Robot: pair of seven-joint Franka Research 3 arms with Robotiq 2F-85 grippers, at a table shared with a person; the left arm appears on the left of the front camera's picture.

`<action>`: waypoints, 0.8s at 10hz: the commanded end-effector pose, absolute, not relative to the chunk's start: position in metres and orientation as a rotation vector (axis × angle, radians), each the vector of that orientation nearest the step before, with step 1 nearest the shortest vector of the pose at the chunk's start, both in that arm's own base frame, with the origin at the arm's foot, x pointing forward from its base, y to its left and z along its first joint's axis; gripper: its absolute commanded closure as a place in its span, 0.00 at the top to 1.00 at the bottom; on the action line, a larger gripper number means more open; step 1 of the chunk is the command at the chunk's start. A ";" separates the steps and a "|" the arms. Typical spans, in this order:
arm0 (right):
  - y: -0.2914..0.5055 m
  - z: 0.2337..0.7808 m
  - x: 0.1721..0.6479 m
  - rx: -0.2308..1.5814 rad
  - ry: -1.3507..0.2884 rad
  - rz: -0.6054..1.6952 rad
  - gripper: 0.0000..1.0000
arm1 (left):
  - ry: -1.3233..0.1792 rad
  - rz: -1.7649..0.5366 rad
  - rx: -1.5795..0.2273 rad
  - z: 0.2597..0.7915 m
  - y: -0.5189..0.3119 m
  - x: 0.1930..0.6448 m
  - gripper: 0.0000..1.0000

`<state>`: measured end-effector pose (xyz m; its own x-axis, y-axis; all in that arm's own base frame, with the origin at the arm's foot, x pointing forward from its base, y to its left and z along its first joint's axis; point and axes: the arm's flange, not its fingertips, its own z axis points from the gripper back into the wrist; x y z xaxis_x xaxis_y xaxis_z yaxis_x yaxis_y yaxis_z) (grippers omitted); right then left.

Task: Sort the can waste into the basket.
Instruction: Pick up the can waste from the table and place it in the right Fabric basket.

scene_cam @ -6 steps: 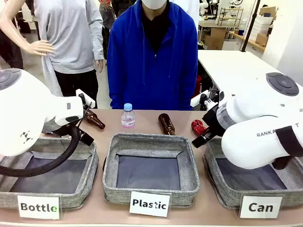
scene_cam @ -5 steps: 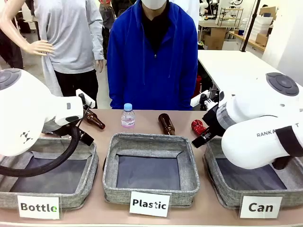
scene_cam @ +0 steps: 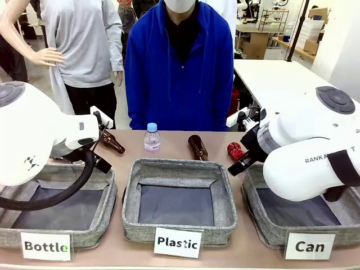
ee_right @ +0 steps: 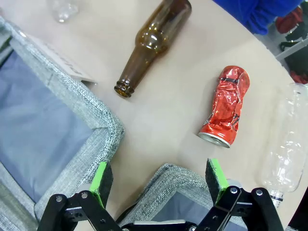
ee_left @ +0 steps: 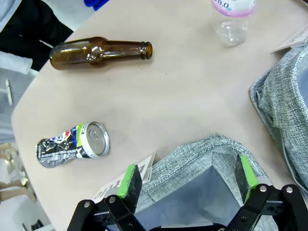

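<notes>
A crushed red can (ee_right: 226, 111) lies on the table just beyond my right gripper (ee_right: 159, 179), whose jaws stand open and empty above the far left corner of the "Can" basket (ee_right: 166, 175). From the front, that red can (scene_cam: 235, 151) lies behind the Can basket (scene_cam: 264, 228) at the right. A crushed silver-grey can (ee_left: 72, 144) with dark print lies on the table's left end, beyond and to the left of my open, empty left gripper (ee_left: 187, 175), which hovers over a grey basket's corner (ee_left: 211, 149).
Two brown glass bottles (scene_cam: 112, 143) (scene_cam: 197, 147) and a small clear plastic bottle (scene_cam: 152, 138) sit behind the "Bottle" (scene_cam: 84, 239) and "Plastic" (scene_cam: 225, 208) baskets. A crumpled clear bottle (ee_right: 288, 144) lies right of the red can. A person in blue stands at the far side.
Neither arm has moved and the cans lie where they were. The person in blue has shifted slightly to the left.
</notes>
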<state>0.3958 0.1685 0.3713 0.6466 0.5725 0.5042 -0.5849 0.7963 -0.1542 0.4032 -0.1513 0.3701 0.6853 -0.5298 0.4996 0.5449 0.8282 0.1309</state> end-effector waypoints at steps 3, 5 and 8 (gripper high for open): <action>0.168 0.371 0.396 0.024 -0.565 0.658 1.00 | -0.551 -0.602 -0.029 0.370 -0.151 0.403 1.00; 0.168 0.371 0.396 0.024 -0.565 0.658 1.00 | -0.551 -0.602 -0.029 0.370 -0.151 0.403 1.00; 0.168 0.371 0.396 0.024 -0.565 0.658 1.00 | -0.551 -0.602 -0.029 0.370 -0.151 0.403 1.00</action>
